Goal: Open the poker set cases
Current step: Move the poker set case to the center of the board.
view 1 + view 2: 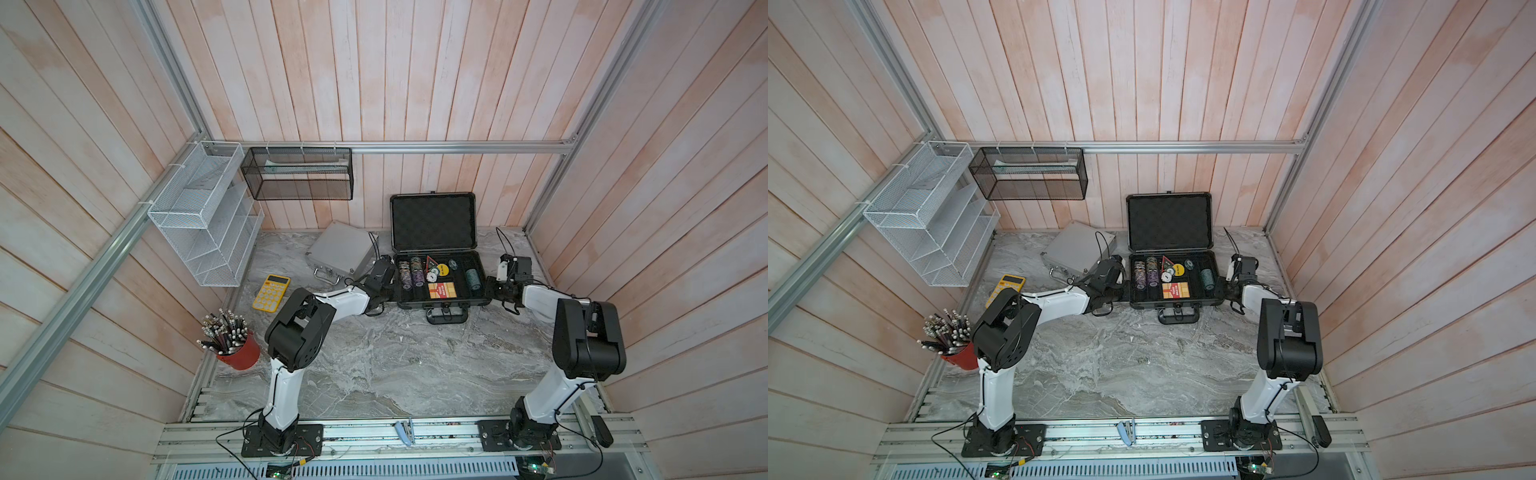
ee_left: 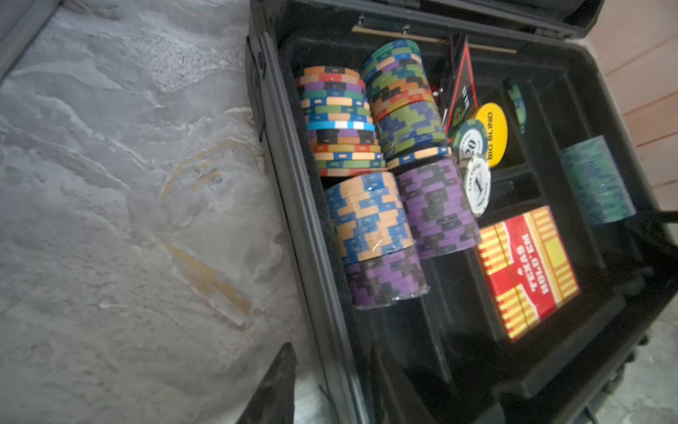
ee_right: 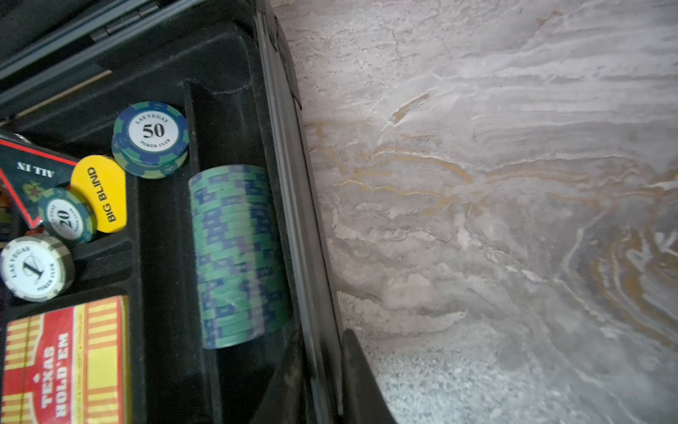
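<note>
- The dark case (image 1: 411, 306) sits at 12 o'clock on the tabletop (image 1: 395, 365). Its lid (image 1: 433, 222) stands up and the chips (image 1: 409, 274) show, so it is open.
- The silver case (image 1: 340, 251) lies shut at 11 o'clock. I think it is the next one to open.
- The left fingers (image 2: 279, 385) are at the dark case's 9 o'clock side. Both show, one outside the wall and one inside, and they are spread, not yet pinching.
- The right fingers (image 3: 363, 381) are at its 3 o'clock side. One is inside the wall and one outside, and they seem to pinch it.
- From the left fingers, the silver case is near, at 10 o'clock. Its handle (image 1: 326, 274) faces 7 o'clock.
- The left arm (image 1: 332, 299) is much nearer. The dark case lies between the right arm (image 1: 536, 297) and the silver case.
</note>
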